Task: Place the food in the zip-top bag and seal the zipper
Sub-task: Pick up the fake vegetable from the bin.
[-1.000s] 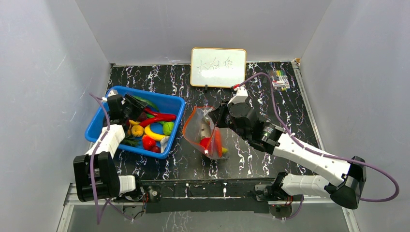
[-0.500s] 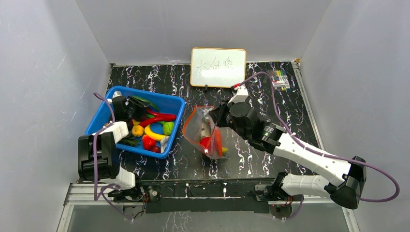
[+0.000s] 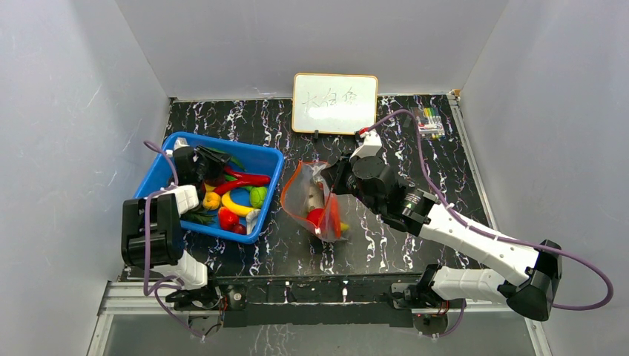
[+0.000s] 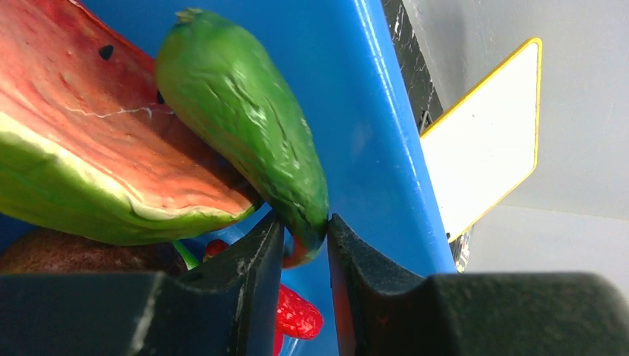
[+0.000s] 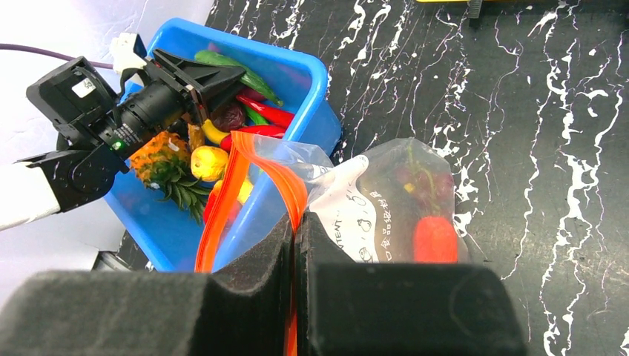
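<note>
The left gripper [image 4: 304, 236] is lowered into the blue basket [image 4: 371, 148]. Its fingers are drawn in narrowly and pinched on the lower tip of a green vegetable [image 4: 245, 126], which is leaned against a watermelon slice [image 4: 96, 141]. The other food [image 3: 236, 203] is piled in the same basket. The right gripper [image 5: 294, 222] is pressed fully together on the orange zipper strip [image 5: 222, 200] at the mouth of the bag [image 5: 356, 208]. The bag is held open on the table [image 3: 415, 148] just beside the basket. Dark grapes [image 5: 415, 182] and a red piece are seen inside the bag.
</note>
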You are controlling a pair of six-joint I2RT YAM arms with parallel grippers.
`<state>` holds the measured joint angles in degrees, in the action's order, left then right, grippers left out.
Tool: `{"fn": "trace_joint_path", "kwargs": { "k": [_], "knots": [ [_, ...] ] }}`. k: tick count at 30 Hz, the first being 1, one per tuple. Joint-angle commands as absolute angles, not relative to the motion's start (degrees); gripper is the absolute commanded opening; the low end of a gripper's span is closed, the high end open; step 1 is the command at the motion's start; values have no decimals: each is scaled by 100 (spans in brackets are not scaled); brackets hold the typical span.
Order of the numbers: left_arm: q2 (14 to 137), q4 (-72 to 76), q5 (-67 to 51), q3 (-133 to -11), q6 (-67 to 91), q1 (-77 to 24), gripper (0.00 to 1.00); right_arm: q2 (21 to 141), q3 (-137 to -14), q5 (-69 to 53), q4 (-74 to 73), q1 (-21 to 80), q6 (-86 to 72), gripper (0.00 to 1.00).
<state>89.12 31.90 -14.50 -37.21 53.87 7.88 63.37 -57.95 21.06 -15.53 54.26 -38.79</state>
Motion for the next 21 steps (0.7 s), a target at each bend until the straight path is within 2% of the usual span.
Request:
{"fn": "trace_joint_path", "kwargs": {
  "k": [1, 6, 10, 21],
  "knots": [
    [8934, 3610, -1538, -3736, 5384, 801, 25, 6149, -6061, 2197, -1136, 5431, -3777, 0],
    [8809, 3430, -1460, -3703, 5393, 800, 13, 6100, -6034, 2226, -1177, 5432, -3787, 0],
    [8563, 2955, -1372, -3779, 5307, 800, 8, 6050, -6026, 2212, -1211, 5434, -3813, 0],
    [7644, 1504, -1335, -4014, 4693, 800, 7, 5902, -5790, 2328, -1224, 5431, -3797, 0]
  ]
}}
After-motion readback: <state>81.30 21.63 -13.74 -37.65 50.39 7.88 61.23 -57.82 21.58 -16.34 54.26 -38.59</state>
